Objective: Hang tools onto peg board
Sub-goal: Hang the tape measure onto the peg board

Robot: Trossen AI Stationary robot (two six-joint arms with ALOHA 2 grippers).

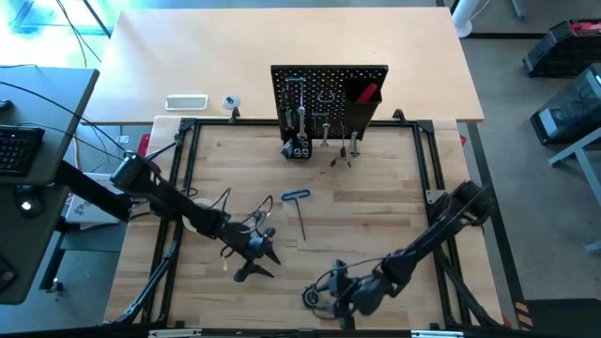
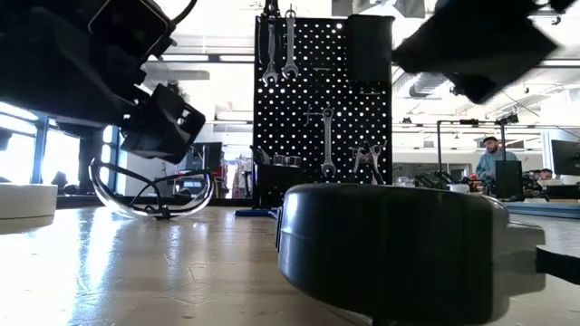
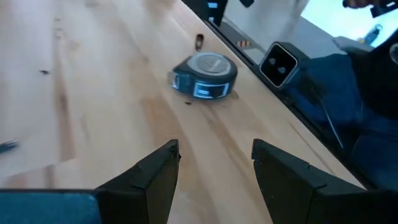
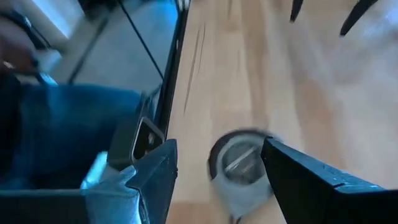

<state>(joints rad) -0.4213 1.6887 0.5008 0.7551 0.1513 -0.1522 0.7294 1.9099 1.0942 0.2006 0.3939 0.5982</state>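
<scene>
The black peg board (image 1: 329, 94) stands upright at the table's far side, with silver wrenches (image 2: 327, 136), pliers (image 2: 367, 159) and a red-handled tool (image 1: 366, 92) on it. A round grey tape measure (image 3: 205, 74) lies flat near the table's near edge. My right gripper (image 4: 221, 162) is open, and the tape measure (image 4: 239, 163) sits just ahead between its fingers. My left gripper (image 3: 216, 162) is open too, low over the wood to the tape measure's left and pointing toward it. Clear glasses (image 2: 154, 195) and a blue-handled hex key (image 1: 299, 211) lie mid-table.
A black frame rail (image 1: 183, 178) runs around the wooden table, with a small camera block (image 3: 280, 62) on the near rail. On the table behind the peg board lie a white tray (image 1: 186, 101) and a pale tape roll (image 1: 231, 101). A person (image 2: 494, 158) sits far off in the room.
</scene>
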